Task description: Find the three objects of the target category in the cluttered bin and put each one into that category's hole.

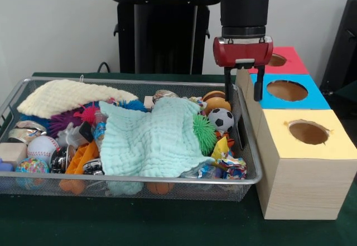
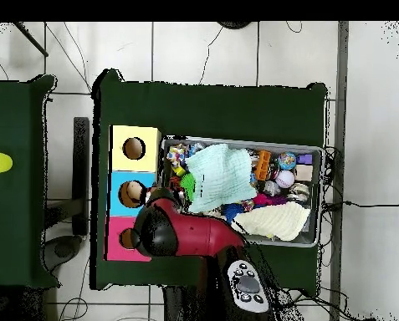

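Note:
The wire mesh bin (image 1: 252,162) is full of toys and also shows in the overhead view (image 2: 319,196). At its right end lie a black-and-white soccer ball (image 1: 221,119) and an orange ball with dark lines (image 1: 215,102). A baseball (image 1: 42,145) and a speckled ball (image 1: 30,165) lie at the left end. The red-topped box's hole (image 1: 276,60) is behind the gripper. My gripper (image 1: 244,99) is open and empty. It hangs above the bin's right rim, in front of the blue-topped box. In the overhead view the arm (image 2: 181,232) hides it.
A mint cloth (image 1: 153,137) and a cream cloth (image 1: 70,95) cover much of the bin. Spiky pom balls (image 1: 204,133) lie among the toys. The blue-topped box (image 1: 315,98) and the yellow-topped box (image 1: 334,145) stand in a row beside the bin.

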Controlling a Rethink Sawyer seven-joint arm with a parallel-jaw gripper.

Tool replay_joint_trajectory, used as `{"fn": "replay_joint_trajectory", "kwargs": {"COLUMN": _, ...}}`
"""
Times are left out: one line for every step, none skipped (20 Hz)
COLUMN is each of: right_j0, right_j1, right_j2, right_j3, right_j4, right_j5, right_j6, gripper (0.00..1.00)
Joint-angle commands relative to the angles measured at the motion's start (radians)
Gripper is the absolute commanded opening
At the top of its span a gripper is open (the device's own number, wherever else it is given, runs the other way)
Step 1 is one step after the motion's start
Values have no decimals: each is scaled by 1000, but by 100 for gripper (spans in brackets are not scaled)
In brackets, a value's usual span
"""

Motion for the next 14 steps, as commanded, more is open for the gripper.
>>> {"fn": "replay_joint_trajectory", "kwargs": {"right_j0": -2, "right_j1": 209, "right_j2": -32, "right_j3": -114, "right_j4": -32, "right_j5": -113, "right_j6": 141, "gripper": 100}}
{"fn": "replay_joint_trajectory", "kwargs": {"right_j0": -2, "right_j1": 202, "right_j2": -32, "right_j3": -115, "right_j4": -32, "right_j5": -102, "right_j6": 137, "gripper": 100}}
{"fn": "replay_joint_trajectory", "kwargs": {"right_j0": -5, "right_j1": 197, "right_j2": -30, "right_j3": -114, "right_j4": -33, "right_j5": -94, "right_j6": 135, "gripper": 100}}
{"fn": "replay_joint_trajectory", "kwargs": {"right_j0": -11, "right_j1": 187, "right_j2": -23, "right_j3": -110, "right_j4": -31, "right_j5": -72, "right_j6": 132, "gripper": 100}}
{"fn": "replay_joint_trajectory", "kwargs": {"right_j0": -14, "right_j1": 177, "right_j2": -19, "right_j3": -108, "right_j4": -30, "right_j5": -57, "right_j6": 129, "gripper": 100}}
{"fn": "replay_joint_trajectory", "kwargs": {"right_j0": -18, "right_j1": 161, "right_j2": -16, "right_j3": -104, "right_j4": -28, "right_j5": -30, "right_j6": 123, "gripper": 100}}
{"fn": "replay_joint_trajectory", "kwargs": {"right_j0": -19, "right_j1": 152, "right_j2": -17, "right_j3": -103, "right_j4": -28, "right_j5": -17, "right_j6": 120, "gripper": 100}}
{"fn": "replay_joint_trajectory", "kwargs": {"right_j0": -19, "right_j1": 143, "right_j2": -18, "right_j3": -101, "right_j4": -27, "right_j5": -4, "right_j6": 117, "gripper": 100}}
{"fn": "replay_joint_trajectory", "kwargs": {"right_j0": -22, "right_j1": 142, "right_j2": -17, "right_j3": -101, "right_j4": -29, "right_j5": 0, "right_j6": 116, "gripper": 100}}
{"fn": "replay_joint_trajectory", "kwargs": {"right_j0": -24, "right_j1": 145, "right_j2": -19, "right_j3": -100, "right_j4": -32, "right_j5": 3, "right_j6": 113, "gripper": 100}}
{"fn": "replay_joint_trajectory", "kwargs": {"right_j0": -29, "right_j1": 149, "right_j2": -17, "right_j3": -101, "right_j4": -36, "right_j5": 3, "right_j6": 110, "gripper": 100}}
{"fn": "replay_joint_trajectory", "kwargs": {"right_j0": -36, "right_j1": 161, "right_j2": -17, "right_j3": -101, "right_j4": -41, "right_j5": -4, "right_j6": 108, "gripper": 100}}
{"fn": "replay_joint_trajectory", "kwargs": {"right_j0": -40, "right_j1": 168, "right_j2": -17, "right_j3": -102, "right_j4": -44, "right_j5": -7, "right_j6": 106, "gripper": 100}}
{"fn": "replay_joint_trajectory", "kwargs": {"right_j0": -46, "right_j1": 182, "right_j2": -15, "right_j3": -108, "right_j4": -47, "right_j5": -12, "right_j6": 103, "gripper": 100}}
